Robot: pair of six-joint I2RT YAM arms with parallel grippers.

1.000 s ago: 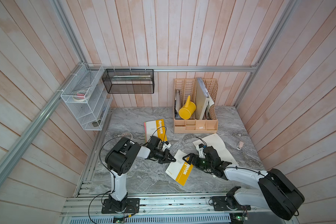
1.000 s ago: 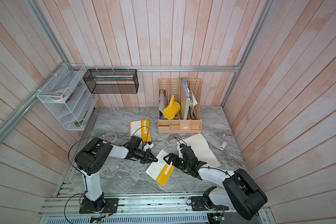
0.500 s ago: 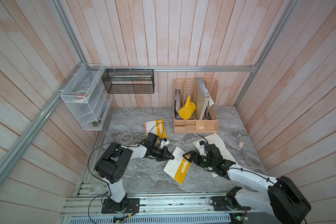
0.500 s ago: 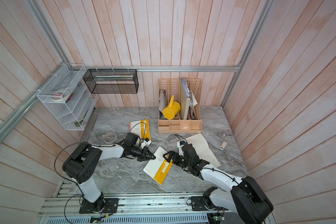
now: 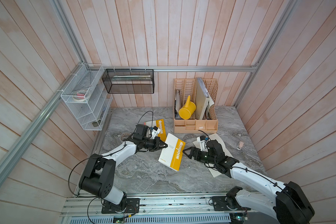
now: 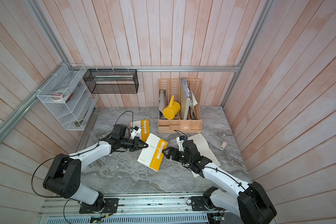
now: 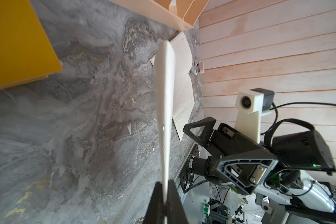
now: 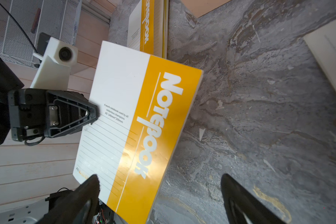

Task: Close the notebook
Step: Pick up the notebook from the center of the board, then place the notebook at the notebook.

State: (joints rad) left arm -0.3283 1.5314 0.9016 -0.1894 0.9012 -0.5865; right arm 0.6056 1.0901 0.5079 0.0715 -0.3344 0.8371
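Marble tabletop (image 5: 144,178); left jaws tight on notebook (image 5: 172,153); right jaws apart, plain from wrist

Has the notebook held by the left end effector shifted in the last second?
Yes. The notebook, pinched by the left end effector, has moved rearward, closer to the peach desk organizer.

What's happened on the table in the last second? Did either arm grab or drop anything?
The left gripper, still pinching the yellow-and-white notebook by its white edge, has carried it a little toward the back wall. The open right gripper has followed beside its yellow edge, holding nothing. Nothing was grabbed or dropped. The second notebook, the open lined pages and the desk organizer have not moved.
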